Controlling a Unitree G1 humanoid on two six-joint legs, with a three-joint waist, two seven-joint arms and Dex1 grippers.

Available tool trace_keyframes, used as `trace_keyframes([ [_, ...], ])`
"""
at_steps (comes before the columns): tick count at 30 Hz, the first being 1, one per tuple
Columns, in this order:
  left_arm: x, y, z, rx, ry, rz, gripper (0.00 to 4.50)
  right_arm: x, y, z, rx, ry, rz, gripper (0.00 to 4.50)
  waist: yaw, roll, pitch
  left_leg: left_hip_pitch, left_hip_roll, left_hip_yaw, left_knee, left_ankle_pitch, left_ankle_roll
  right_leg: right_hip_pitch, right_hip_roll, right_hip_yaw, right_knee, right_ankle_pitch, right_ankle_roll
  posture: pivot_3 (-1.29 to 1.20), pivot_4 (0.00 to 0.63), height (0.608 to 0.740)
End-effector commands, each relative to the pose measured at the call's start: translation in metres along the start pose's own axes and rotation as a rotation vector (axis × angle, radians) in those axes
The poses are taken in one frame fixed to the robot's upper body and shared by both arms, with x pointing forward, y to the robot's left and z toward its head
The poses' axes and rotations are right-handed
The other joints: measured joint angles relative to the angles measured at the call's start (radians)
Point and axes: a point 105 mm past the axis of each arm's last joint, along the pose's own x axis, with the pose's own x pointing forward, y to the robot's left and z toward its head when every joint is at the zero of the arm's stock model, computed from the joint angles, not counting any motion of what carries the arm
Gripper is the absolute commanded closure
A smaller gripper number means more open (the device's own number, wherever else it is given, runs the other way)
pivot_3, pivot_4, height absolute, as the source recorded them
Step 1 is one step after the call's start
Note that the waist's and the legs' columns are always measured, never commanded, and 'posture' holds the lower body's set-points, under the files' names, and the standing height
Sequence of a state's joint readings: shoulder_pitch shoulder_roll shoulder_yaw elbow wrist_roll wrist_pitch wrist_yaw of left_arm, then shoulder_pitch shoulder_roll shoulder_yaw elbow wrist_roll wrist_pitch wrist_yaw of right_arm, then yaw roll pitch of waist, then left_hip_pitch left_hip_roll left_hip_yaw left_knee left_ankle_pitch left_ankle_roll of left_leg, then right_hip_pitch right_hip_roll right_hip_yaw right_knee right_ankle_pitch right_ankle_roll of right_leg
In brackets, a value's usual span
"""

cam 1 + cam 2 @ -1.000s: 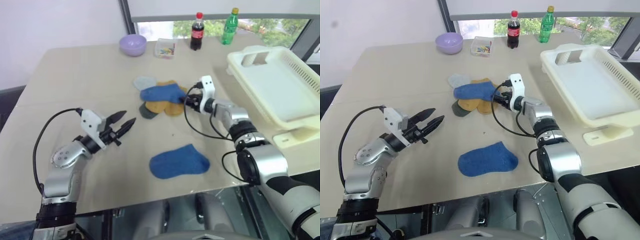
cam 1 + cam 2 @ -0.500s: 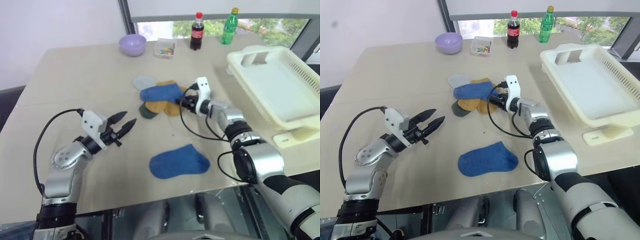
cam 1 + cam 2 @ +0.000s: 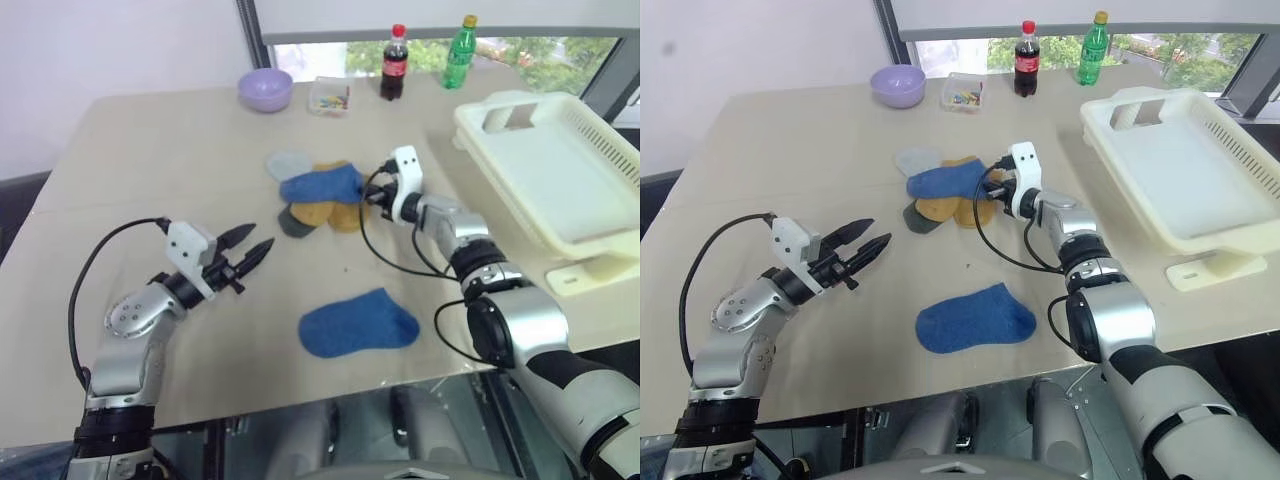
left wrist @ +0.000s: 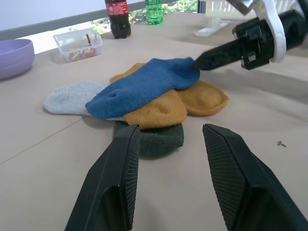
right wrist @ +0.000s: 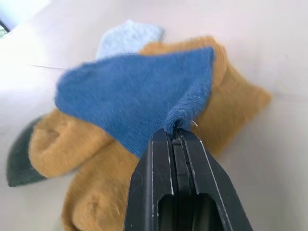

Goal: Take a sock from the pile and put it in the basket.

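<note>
The pile (image 3: 320, 197) of ankle socks lies mid-table, with a royal-blue sock (image 3: 322, 185) on top of mustard, pale grey and dark grey ones. My right gripper (image 3: 362, 196) is shut on that blue sock's right edge (image 5: 185, 113), which is pinched and slightly lifted. My left gripper (image 3: 256, 248) hovers open over bare table, left of the pile and apart from it. Its fingers (image 4: 115, 183) frame the pile in the left wrist view. The cream-white basket (image 3: 560, 170) stands at the right, its inside bare.
A second blue sock (image 3: 357, 323) lies flat near the table's front edge. At the back stand a lilac bowl (image 3: 265, 89), a small clear box (image 3: 330, 96), a cola bottle (image 3: 395, 63) and a green bottle (image 3: 460, 52). A cream stand (image 3: 585, 273) sits under the basket.
My right gripper has shut on the blue sock's right edge, and that edge now stands slightly raised. The left arm has kept still.
</note>
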State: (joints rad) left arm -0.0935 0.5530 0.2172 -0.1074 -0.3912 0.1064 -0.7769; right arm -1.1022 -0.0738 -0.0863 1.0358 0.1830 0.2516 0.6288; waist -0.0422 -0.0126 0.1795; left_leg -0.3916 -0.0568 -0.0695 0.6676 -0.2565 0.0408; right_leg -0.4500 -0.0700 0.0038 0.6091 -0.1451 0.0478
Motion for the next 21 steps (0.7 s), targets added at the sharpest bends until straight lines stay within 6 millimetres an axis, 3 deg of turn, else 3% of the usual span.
trace_keyframes([
  [1, 0.0, -0.005, 0.008, 0.04, -0.018, -0.019, 2.25, -0.011, 0.008, 0.014, -0.003, -0.021, 0.061, 4.47, 0.002, 0.0, 0.0, 0.0, 0.0, 0.0, 0.0, 0.0, 0.0, 0.0, 0.0, 0.0, 0.0, 0.0, 0.0, 0.0, 0.15, 0.732],
  [12, 0.002, -0.013, 0.003, 0.033, -0.001, -0.062, 2.25, -0.074, 0.045, -0.024, 0.046, 0.21, 0.152, 4.47, 0.005, 0.0, 0.0, -0.001, 0.0, -0.003, 0.0, 0.0, 0.0, 0.0, -0.001, -0.002, 0.0, 0.0, 0.0, 0.0, 0.15, 0.732],
  [21, 0.003, -0.014, 0.001, 0.034, 0.002, -0.083, 2.25, -0.112, 0.064, -0.039, 0.013, 0.304, 0.216, 4.47, 0.008, 0.0, 0.0, -0.001, 0.0, -0.002, 0.001, 0.0, 0.0, 0.0, -0.001, -0.002, -0.001, 0.0, 0.0, 0.0, 0.15, 0.732],
])
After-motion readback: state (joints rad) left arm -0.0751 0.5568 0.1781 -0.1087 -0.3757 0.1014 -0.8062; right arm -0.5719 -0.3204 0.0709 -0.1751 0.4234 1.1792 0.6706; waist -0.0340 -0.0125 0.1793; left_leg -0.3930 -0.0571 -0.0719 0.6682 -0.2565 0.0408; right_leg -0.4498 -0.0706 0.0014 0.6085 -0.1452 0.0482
